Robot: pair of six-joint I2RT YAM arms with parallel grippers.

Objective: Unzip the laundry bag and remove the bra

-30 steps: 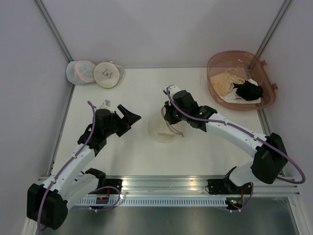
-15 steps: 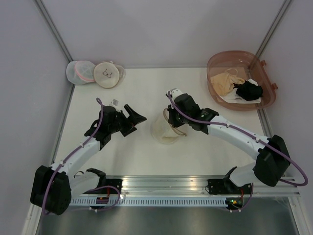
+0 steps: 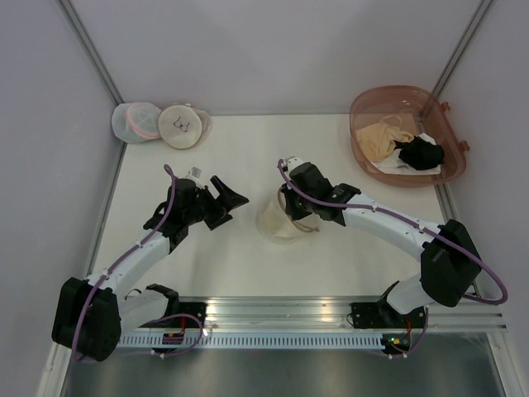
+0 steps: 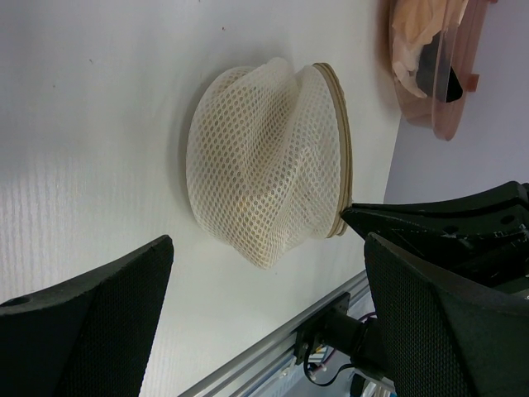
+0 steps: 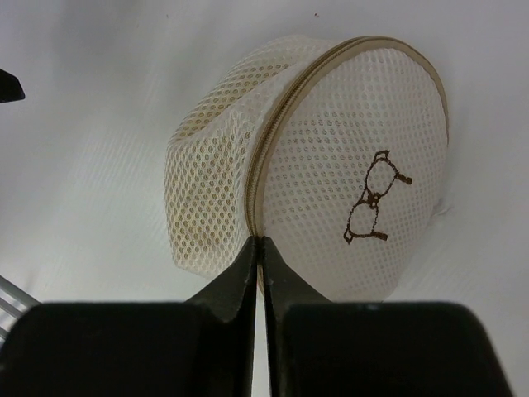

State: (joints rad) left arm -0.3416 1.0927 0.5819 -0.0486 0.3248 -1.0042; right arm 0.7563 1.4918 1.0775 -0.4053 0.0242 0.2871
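The cream mesh laundry bag (image 3: pixel 275 223) stands on edge at the table's middle, its bra drawing (image 5: pixel 369 198) facing the right wrist camera. My right gripper (image 3: pixel 291 213) is shut on the bag's rim at the zipper (image 5: pixel 273 149), fingertips pinched together (image 5: pixel 262 240). The zipper looks closed along the rim that shows. My left gripper (image 3: pixel 230 203) is open and empty, just left of the bag, its jaws wide and pointed at the bag's mesh side (image 4: pixel 256 157). The bra is hidden; only a faint yellowish tint (image 5: pixel 192 223) shows through the mesh.
A second cream disc bag (image 3: pixel 182 126) and a white mesh bag with pink trim (image 3: pixel 136 121) lie at the back left corner. A brown translucent basket (image 3: pixel 450 161) at the back right holds a pale beige garment (image 3: pixel 382 136) and a black one (image 3: pixel 419 153).
My left gripper has moved right, closer to the bag, and stays open. My right gripper, still pinching the rim, has shifted slightly and the bag has shifted a little with it.
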